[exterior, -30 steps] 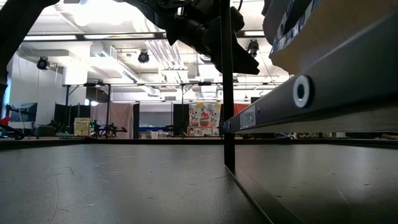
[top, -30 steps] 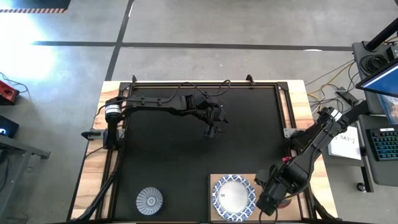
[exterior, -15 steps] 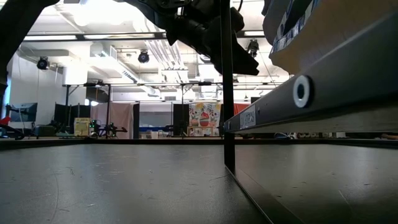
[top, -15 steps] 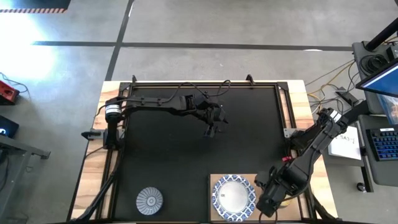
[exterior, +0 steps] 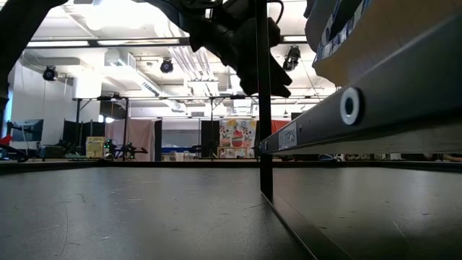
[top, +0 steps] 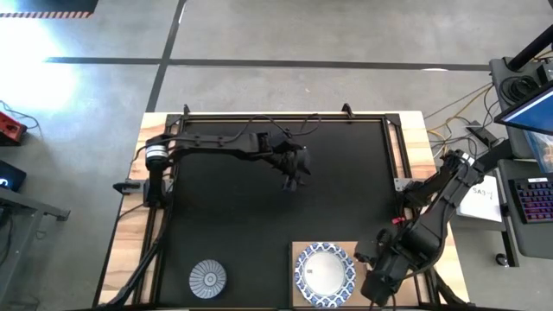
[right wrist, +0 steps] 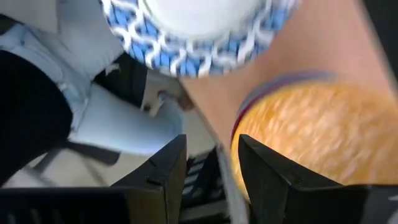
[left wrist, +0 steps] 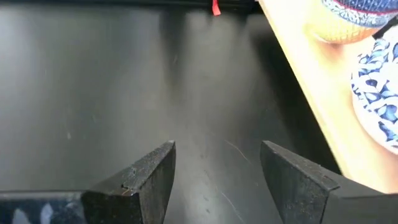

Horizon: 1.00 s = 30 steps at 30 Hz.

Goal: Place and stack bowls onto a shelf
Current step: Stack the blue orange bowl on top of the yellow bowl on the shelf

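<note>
Right gripper (top: 378, 289): at the near right corner of the table, low over the right end of the shelf (top: 298, 251). Its fingers (right wrist: 163, 171) stand apart with a narrow gap between them — nothing is clamped there.

Orange-yellow bowl (right wrist: 305, 137): sits on the shelf just beside the right gripper's fingers, on the outer side of one of them, not between the two. In the high view the arm covers it (only the wrist views show it clearly).

Large bowl (top: 324, 272): white with a blue patterned rim, resting on the pale wood shelf just to the left of the right gripper, apart from its fingers. The orange-yellow bowl stands next to it on the same board.

Grey-striped bowl (top: 207, 278): alone on the black mat (top: 225, 216) near the front edge, left of the shelf and well apart from both grippers.

Left gripper (top: 292, 181): hangs above the middle of the mat, far from every bowl, its jaws wide and empty — bare mat shows between the fingers.

Person: pale trousers (right wrist: 93, 106) show past the table's edge in the right wrist view.
</note>
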Each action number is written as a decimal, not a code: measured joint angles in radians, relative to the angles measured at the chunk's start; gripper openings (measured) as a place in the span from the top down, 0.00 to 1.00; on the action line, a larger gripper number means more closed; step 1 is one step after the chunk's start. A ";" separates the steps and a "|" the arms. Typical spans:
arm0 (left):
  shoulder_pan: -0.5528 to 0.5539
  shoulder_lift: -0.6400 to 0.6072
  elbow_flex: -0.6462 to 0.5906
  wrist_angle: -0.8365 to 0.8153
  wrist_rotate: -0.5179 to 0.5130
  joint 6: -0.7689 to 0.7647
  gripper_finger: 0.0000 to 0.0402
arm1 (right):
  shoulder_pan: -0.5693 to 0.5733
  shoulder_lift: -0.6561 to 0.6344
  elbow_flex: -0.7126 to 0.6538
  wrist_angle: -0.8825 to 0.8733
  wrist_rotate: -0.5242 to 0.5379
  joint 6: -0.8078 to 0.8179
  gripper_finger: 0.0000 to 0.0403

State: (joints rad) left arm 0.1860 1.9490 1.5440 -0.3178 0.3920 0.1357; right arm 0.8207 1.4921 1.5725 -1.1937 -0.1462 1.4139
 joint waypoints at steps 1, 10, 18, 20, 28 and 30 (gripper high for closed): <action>0.000 -0.003 0.000 -0.010 -0.001 -0.018 0.46 | 0.000 0.000 0.008 -0.009 0.032 -0.029 0.66; -0.015 -0.080 0.000 -0.318 -0.024 -0.076 0.46 | 0.000 -0.003 0.013 -0.126 0.244 -0.261 0.66; -0.087 -0.174 -0.013 -0.705 -0.172 -0.179 0.46 | -0.001 -0.019 0.012 -0.278 0.415 -0.360 0.66; -0.118 -0.190 -0.036 -0.774 -0.174 -0.239 0.46 | -0.001 -0.024 0.012 -0.278 0.487 -0.406 0.66; -0.318 -0.334 -0.237 -0.823 -0.201 -0.552 0.46 | -0.001 -0.034 0.012 -0.286 0.677 -0.527 0.66; -0.380 -0.388 -0.302 -0.810 -0.214 -0.682 0.46 | -0.001 -0.034 0.011 -0.287 0.696 -0.543 0.66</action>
State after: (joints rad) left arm -0.1938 1.5611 1.2424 -1.1279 0.1777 -0.5460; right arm 0.8200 1.4582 1.5835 -1.4810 0.5497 0.8710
